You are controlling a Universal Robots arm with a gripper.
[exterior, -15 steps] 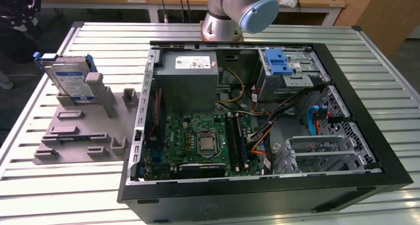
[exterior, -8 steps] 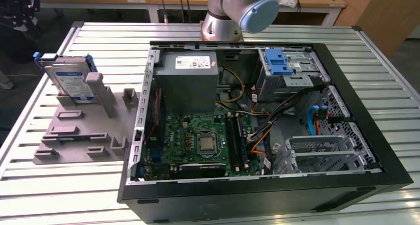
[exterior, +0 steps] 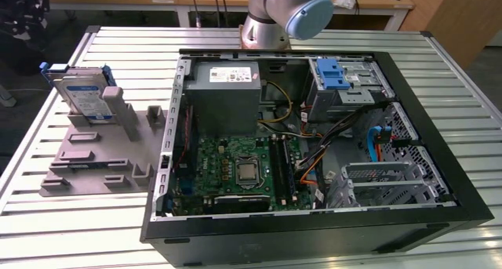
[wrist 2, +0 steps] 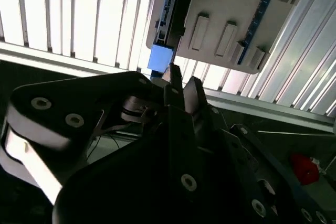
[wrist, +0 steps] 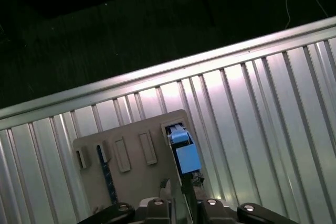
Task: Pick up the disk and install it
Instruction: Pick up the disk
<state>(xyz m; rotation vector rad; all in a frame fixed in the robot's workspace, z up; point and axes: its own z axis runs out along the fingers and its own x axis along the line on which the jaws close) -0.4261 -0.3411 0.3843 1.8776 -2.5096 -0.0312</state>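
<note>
The disk (exterior: 84, 98) stands on edge in its grey holder (exterior: 86, 163), top rim offered to the fingers (wrist 2: 195, 92) of the gripper (wrist 2: 182, 80), apparently closed and empty.

The disk (exterior: 84, 97) is silver, its bracket (exterior: 49, 70) blue.

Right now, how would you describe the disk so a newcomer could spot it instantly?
On the slatted metal table, a grey holder plate lies to the exterior view's left of the open computer case. The disk stands on edge at the plate's far end: silver, with a blue-and-white label and blue bracket, unlike the plain grey blocks nearby.
</note>
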